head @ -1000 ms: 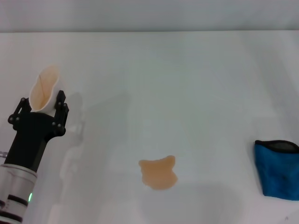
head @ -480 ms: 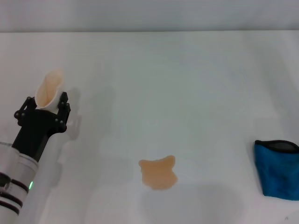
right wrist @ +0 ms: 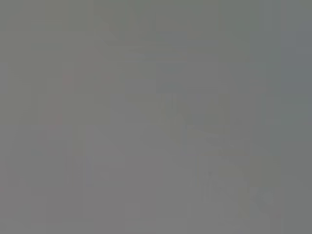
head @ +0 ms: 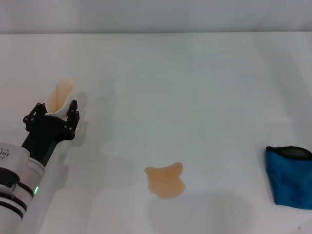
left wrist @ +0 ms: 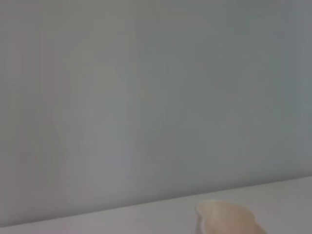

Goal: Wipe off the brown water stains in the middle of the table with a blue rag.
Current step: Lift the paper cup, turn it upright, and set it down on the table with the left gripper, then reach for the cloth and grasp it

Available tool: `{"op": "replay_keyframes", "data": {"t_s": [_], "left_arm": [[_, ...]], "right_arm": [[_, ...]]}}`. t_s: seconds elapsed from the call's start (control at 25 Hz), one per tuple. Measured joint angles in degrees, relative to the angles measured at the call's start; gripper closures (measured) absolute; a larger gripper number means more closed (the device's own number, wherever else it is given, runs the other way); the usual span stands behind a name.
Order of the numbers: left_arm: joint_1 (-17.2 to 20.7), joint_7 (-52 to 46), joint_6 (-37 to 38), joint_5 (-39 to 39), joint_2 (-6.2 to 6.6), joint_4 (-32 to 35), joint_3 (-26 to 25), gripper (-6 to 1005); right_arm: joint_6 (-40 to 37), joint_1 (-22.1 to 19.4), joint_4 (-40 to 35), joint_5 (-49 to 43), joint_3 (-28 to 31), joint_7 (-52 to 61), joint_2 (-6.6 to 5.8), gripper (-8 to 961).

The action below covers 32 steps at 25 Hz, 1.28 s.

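Note:
The brown water stains (head: 165, 180) form a small orange-brown puddle near the front middle of the white table (head: 185, 97). The blue rag (head: 290, 178), folded with a dark edge, lies at the right edge, far from both arms. At the left, my left gripper (head: 61, 108) is shut on a white paper cup (head: 60, 96) with a tan inside, tilted and squeezed flat. The cup's rim (left wrist: 226, 217) also shows in the left wrist view. My right gripper is out of view.
A grey wall runs along the table's far edge (head: 156, 33). The right wrist view is a uniform grey with nothing distinguishable.
My left arm has carried the paper cup lower in the head view and a little to the right. The puddle and the rag have stayed put.

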Motion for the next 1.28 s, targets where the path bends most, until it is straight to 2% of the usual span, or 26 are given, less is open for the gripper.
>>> {"op": "replay_keyframes", "data": {"t_s": [0.4, 0.92, 1.28], "left_arm": [[0.3, -0.1, 0.1, -0.1, 0.00, -0.7, 0.1, 453], [1.2, -0.2, 1.3, -0.2, -0.09, -0.9, 1.6, 188], [1.9, -0.1, 1.6, -1.3, -0.09, -0.4, 2.6, 132]], "right_arm": [[0.0, 0.0, 0.0, 0.1, 0.6, 0.0, 0.04, 88], [-0.3, -0.1, 0.0, 0.1, 0.7, 0.0, 0.08, 88], [-0.7, -0.6, 0.0, 0.1, 0.7, 0.0, 0.08, 88]]}}
